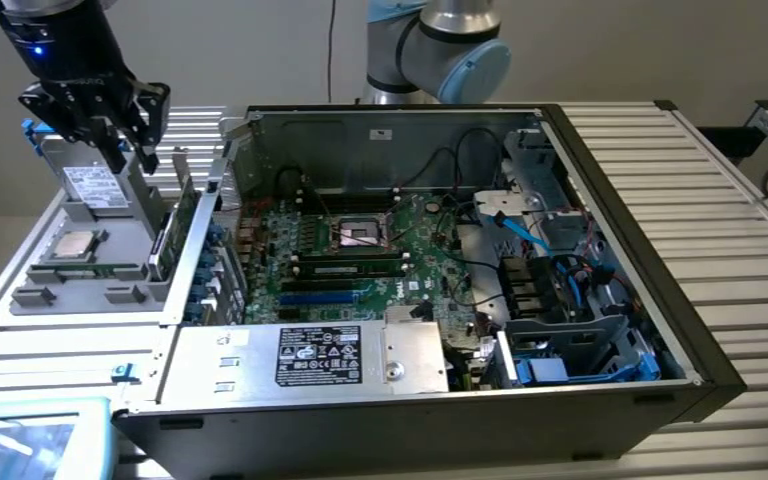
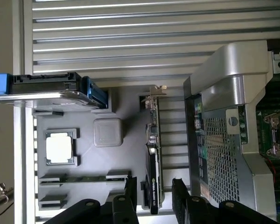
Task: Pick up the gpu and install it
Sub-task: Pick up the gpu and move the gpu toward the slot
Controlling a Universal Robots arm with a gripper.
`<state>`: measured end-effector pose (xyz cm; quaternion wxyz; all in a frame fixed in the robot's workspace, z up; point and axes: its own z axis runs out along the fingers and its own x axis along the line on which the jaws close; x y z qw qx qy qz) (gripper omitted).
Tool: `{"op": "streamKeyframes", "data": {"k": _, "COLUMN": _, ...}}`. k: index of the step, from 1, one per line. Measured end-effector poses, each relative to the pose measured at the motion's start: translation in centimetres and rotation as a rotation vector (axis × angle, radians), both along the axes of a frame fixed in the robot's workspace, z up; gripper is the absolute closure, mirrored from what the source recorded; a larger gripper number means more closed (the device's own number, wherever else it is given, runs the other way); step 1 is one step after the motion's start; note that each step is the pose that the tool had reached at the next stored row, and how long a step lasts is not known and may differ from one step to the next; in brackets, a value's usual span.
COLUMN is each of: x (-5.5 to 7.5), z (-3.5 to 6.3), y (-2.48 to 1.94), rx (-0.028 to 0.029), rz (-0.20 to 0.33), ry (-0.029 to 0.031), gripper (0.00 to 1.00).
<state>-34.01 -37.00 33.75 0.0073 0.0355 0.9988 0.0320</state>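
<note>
Black gripper [image 2: 154, 186], jaws apart, poised over flat black shrouded gpu [image 2: 152, 140] standing in grey plastic tray [image 2: 86, 161]; we judge pickup, install pending.

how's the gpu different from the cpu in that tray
Pose: the gpu stands on edge, while the cpu lies flat in a square pocket.
Look: the gpu is long and black; the cpu is square with a silver top.
Gripper: in the wrist view the gpu's end shows between the fingers of the open gripper; the cpu sits off to one side.
Both rest in the grey tray.
</note>
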Motion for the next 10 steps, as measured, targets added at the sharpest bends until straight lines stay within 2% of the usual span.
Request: {"op": "streamKeyframes", "data": {"k": 10, "x": 0.0, "z": -1.81, "y": -0.11, "rx": 0.0000, "rz": 0.001, "ry": 0.0000, "gripper": 0.56}}
